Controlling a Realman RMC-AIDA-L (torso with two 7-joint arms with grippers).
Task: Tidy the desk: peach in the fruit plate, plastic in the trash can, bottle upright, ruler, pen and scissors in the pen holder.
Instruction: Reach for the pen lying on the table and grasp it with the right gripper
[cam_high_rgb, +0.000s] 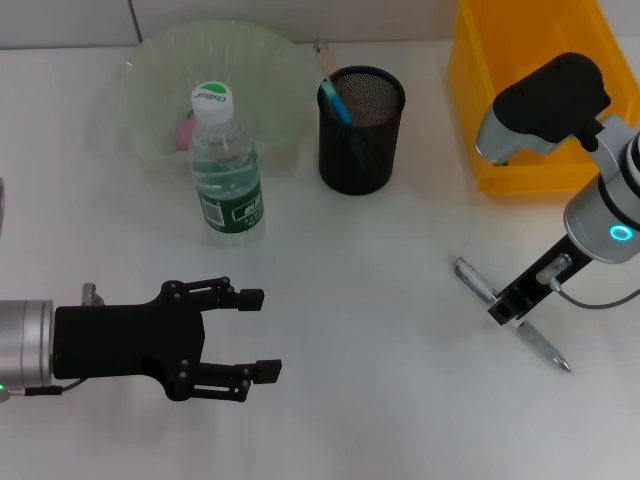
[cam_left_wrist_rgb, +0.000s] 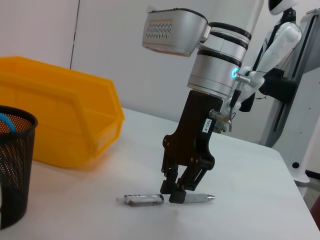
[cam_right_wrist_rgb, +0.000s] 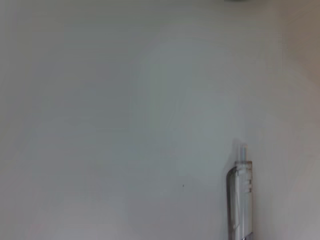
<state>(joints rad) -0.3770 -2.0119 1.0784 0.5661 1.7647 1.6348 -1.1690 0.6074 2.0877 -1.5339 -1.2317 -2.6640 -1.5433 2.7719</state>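
front of counter (cam_high_rgb: 380, 420): bare white surface between the two arms, wide room to pass.
left tool (cam_high_rgb: 258, 334): hangs low over the near left part, fingers apart, it blocks that corner.
right tool (cam_high_rgb: 505, 308): stands down on the pen (cam_high_rgb: 478, 281), fingers at both sides of it; the arm above covers the middle and far right side.
bottle (cam_high_rgb: 226, 165): upright, just in front of the fruit plate (cam_high_rgb: 270, 60), it bars the straight way to the plate from the near side.
pen holder (cam_high_rgb: 360, 130): open top, items stick up at its left rim; gap to the bottle is free.
yellow bin (cam_high_rgb: 480, 90): high wall at far right, near the pen holder, narrow passage between.
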